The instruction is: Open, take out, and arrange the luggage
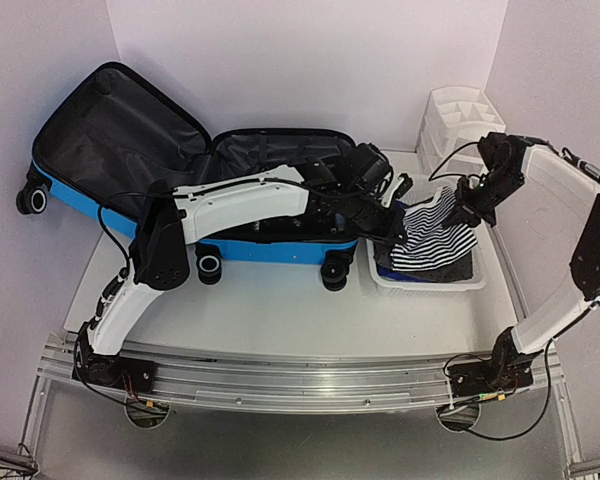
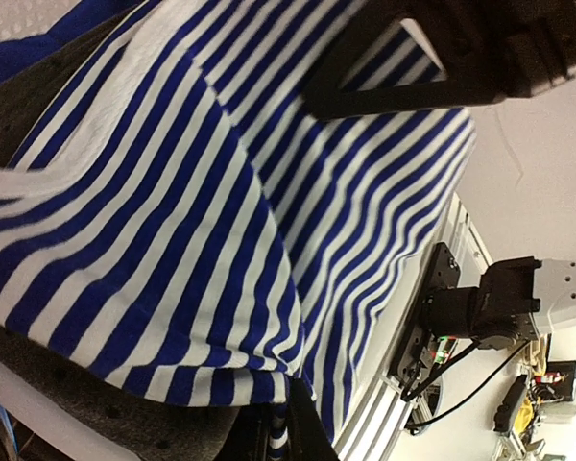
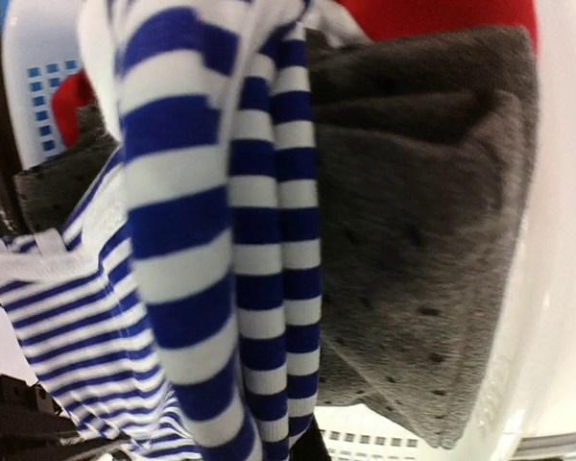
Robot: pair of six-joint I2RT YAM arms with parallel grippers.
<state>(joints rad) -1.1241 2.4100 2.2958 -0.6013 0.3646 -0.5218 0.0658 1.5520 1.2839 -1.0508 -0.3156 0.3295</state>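
Observation:
The luggage (image 1: 80, 200), a bright blue suitcase with dark lining, lies open at the back left, its lid leaning on the wall. My left gripper (image 1: 392, 222) reaches past it to the white mesh basket (image 1: 430, 284) and is shut on the near-left edge of a blue-and-white striped shirt (image 1: 435, 240). My right gripper (image 1: 467, 208) is shut on the shirt's far-right edge. The shirt hangs spread between them over the basket. In the left wrist view the shirt (image 2: 221, 192) fills the frame and runs into the jaws. In the right wrist view folds of it (image 3: 221, 240) do the same.
A grey dotted garment (image 1: 450, 268) lies in the basket under the shirt, and it also shows in the right wrist view (image 3: 422, 240). Something red (image 3: 432, 14) lies deeper in the basket. A white drawer organizer (image 1: 460, 120) stands at the back right. The suitcase wheels (image 1: 209, 268) face the front.

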